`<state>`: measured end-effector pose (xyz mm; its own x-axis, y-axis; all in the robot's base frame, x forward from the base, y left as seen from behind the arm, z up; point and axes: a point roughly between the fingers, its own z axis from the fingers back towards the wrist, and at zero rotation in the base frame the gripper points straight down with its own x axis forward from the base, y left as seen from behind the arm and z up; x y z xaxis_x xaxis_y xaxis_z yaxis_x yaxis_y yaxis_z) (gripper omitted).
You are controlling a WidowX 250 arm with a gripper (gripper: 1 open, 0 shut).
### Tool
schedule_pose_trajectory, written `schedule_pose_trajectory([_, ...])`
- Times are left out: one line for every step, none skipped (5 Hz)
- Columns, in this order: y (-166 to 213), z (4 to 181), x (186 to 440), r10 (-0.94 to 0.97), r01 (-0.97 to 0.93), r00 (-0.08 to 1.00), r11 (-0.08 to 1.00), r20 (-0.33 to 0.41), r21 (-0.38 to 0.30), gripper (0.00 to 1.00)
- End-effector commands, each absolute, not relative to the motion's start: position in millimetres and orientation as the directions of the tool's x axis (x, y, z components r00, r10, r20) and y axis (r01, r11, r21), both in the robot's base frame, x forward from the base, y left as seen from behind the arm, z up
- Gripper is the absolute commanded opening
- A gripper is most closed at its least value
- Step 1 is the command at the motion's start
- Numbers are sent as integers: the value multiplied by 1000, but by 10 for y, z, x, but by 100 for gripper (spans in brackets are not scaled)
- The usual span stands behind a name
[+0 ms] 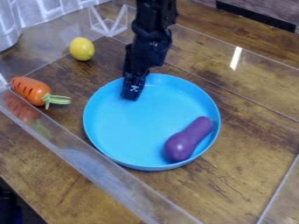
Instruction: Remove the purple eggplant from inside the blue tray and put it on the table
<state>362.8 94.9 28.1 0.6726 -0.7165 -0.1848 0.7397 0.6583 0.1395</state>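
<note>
The purple eggplant (190, 138) lies inside the blue tray (126, 131), against its right rim and pointing diagonally. My gripper (135, 88) hangs from the black arm over the tray's far left rim, well away from the eggplant. Its fingers stand a little apart with nothing between them. The dark wood table (251, 101) surrounds the tray.
An orange carrot with a green top (35, 90) lies on the table left of the tray. A yellow lemon (80, 48) sits at the back left. A clear frame (112, 19) stands behind it. Bare wood shows to the right of the tray.
</note>
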Motion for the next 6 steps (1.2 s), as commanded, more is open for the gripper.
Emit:
schedule_pose_trajectory([1052,485,3647,-698,713,700,674,-150,191,100])
schedule_pose_trajectory([1066,472,3641,-696,711,702,676,-149,192,100])
schedule_pose_trajectory([1089,469,3635,-694,709,704,678,-147,194,100])
schedule_pose_trajectory([1111,466,3629,-693,707,706,680,-146,195,100])
schedule_pose_trajectory([1132,462,3624,-691,705,708,681,-144,197,100])
schedule_pose_trajectory([1152,472,3618,-689,702,711,684,-142,199,100])
